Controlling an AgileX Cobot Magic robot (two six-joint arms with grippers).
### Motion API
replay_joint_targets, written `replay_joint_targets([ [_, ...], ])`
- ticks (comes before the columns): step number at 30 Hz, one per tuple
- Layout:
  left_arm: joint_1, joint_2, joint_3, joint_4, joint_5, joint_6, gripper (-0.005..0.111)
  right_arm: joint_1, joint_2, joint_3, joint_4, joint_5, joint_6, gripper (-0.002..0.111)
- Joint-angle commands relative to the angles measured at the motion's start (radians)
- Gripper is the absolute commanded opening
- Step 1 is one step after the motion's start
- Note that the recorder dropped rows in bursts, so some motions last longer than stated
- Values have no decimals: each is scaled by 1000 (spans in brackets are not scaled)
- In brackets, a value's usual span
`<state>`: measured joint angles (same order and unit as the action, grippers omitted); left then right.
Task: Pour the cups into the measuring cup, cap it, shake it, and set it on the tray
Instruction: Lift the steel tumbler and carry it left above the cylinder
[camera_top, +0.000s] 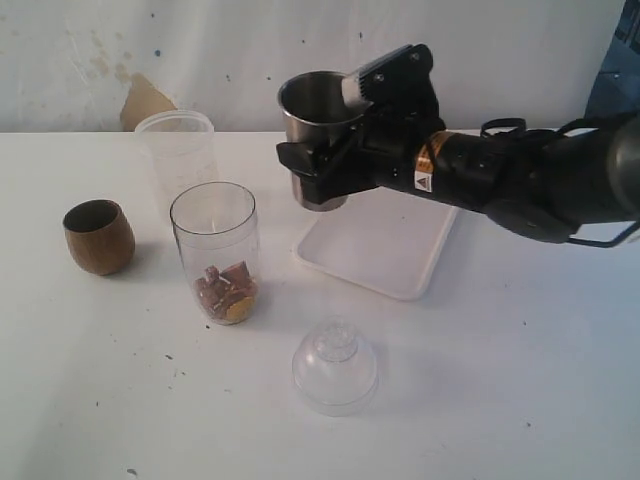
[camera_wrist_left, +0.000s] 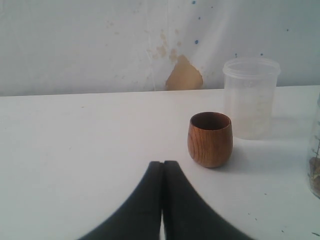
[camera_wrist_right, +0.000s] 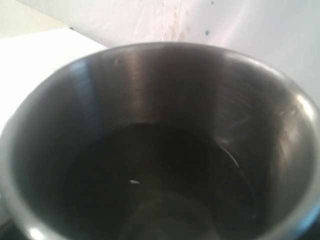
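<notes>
The right gripper (camera_top: 331, 130) grasps the steel tumbler (camera_top: 312, 112) by its wall, one jaw on each side, and holds it upright in the air above the far left corner of the white tray (camera_top: 385, 255). The measuring cup (camera_top: 215, 250) stands on the table (camera_top: 500, 380) to the left of the tumbler and lower, a little nearer to the exterior camera; its long axis is vertical and its mouth is open to the top, so I judge the tumbler has to go leftward and then tip over this mouth. The right arm is clearly the nearer one. The tumbler is dull grey metal, tapered, and its inside looks dark; I cannot tell what is in it. The measuring cup is clear and straight-sided, with brown pieces at the bottom. A clear domed lid (camera_top: 335, 365) lies in front of it. The left gripper (camera_wrist_left: 163, 200) is clenched on nothing, well away from the round wooden cup (camera_wrist_left: 210, 139).
</notes>
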<state>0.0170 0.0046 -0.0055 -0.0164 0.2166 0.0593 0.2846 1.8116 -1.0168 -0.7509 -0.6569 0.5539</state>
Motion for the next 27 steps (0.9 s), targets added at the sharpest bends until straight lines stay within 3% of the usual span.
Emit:
replay_joint_targets([
  [1, 0, -5, 5, 0, -13, -2, 0, 33, 66, -93, 13, -32, 4, 0],
  [27, 0, -5, 5, 0, -13, -2, 0, 87, 176, -311, -51, 128, -91, 0],
])
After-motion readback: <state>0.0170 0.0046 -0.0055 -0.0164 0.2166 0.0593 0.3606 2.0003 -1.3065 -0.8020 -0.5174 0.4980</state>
